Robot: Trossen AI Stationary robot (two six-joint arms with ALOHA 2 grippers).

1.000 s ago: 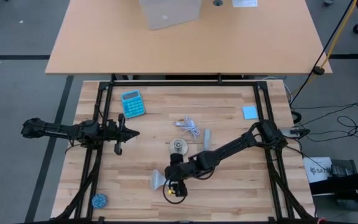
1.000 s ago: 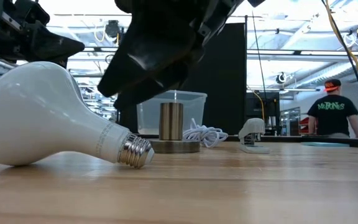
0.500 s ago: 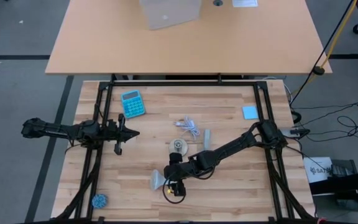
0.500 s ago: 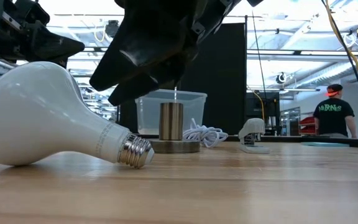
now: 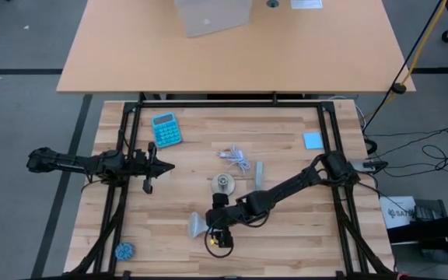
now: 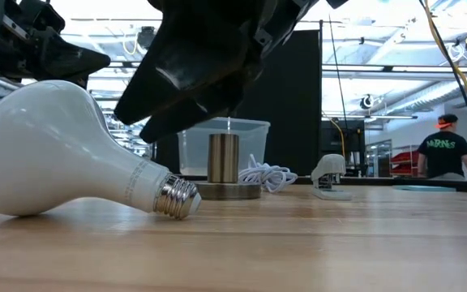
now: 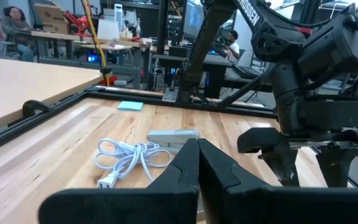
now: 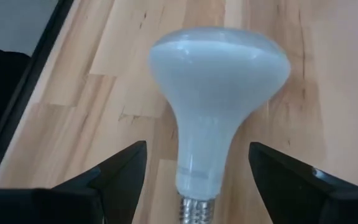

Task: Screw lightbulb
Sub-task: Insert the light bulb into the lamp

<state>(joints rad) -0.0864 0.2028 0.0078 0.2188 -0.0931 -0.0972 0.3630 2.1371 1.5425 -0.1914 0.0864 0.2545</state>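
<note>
On a pale butcher-block table [image 5: 286,233] of jointed wooden strips, the left gripper [image 5: 167,166] waits at the left side, its dark, matte fingers [image 7: 185,171] pressed together with nothing between them. Farther right, near the table's front edge, the lightbulb [image 5: 198,226] lies on its side: a smooth, glossy white cone with a rounded dome face, narrowing to a ribbed silvery screw base [image 6: 177,197] that rests on the wood. The right gripper [image 5: 218,229] hangs just above the bulb's neck and base, its two black fingers [image 8: 120,168] spread wide, one on each side of the narrow end, apart from the glass. Just behind stands the socket [image 5: 223,184], a round brushed-metal disc with an upright cylinder, beside a loosely coiled white cord [image 5: 236,157] and a small grey bar [image 5: 260,173].
</note>
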